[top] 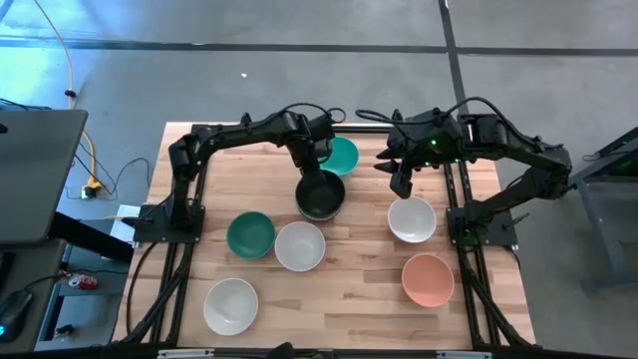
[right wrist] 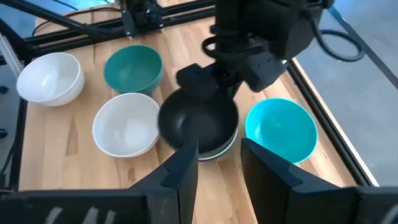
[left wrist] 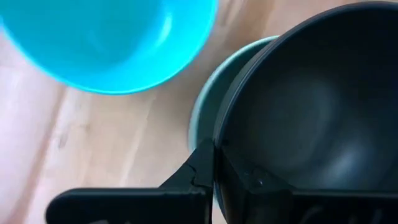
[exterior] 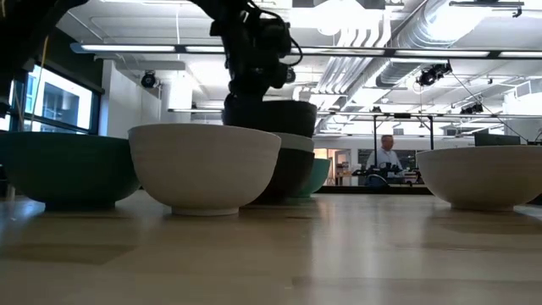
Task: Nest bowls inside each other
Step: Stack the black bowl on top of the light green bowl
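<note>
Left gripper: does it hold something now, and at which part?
The left gripper is shut on the rim of the black bowl. The right gripper is open, holding nothing.

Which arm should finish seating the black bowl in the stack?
Left. Its end effector is shut on the black bowl rim, right over the mint bowl. Right end effector hangs open, apart.

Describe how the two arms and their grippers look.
Both arms are black, jointed segments with black cables looping along them. The left gripper and right gripper each end in two flat, dark, matte fingers. A small green light glows near the right arm's wrist.
</note>
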